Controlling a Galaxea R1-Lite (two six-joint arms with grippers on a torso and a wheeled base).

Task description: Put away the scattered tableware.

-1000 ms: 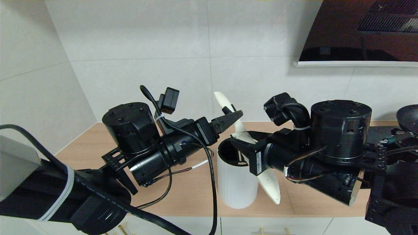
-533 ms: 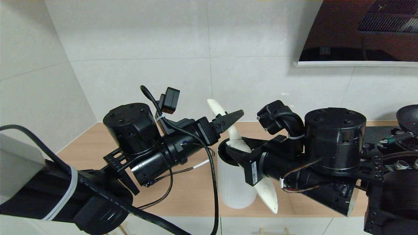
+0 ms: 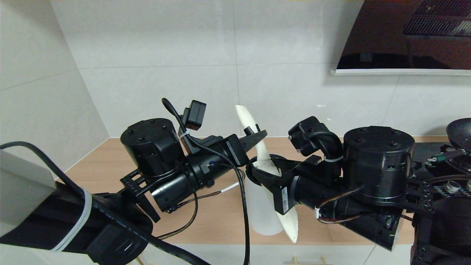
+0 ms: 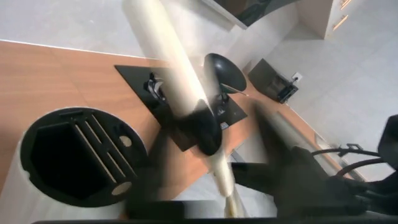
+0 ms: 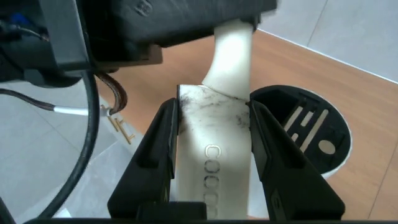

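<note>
You have the white paddle (image 3: pixel 245 117) up in the air, tilted, its slim handle pointing up toward the wall. Its broad blade hangs down in front of the white utensil holder (image 3: pixel 259 211) and outside it, past the rim on your right. The right gripper (image 3: pixel 268 172) is clamped across the wide part of the paddle, and the right wrist view shows a jaw pressed flat on either side of the blade. The left gripper (image 3: pixel 255 137) sits against the handle higher up, but you cannot tell whether it is gripping there or only lying alongside. The holder stands on the wooden countertop (image 3: pixel 103 158) directly under both grippers. Its black slotted insert (image 4: pixel 74 155) is open at the top and nothing stands in it. A black pan (image 3: pixel 460 132) sits well off to the right on the stove.

The job now is probably to drop the paddle into that opening. Make sure only one arm controls it, because two grips on one stiff piece will fight each other. Then bring the paddle closer to upright, centre its lower end over the largest slot and lower it slowly. A tip that catches the rim could tip the holder, which looks light.
</note>
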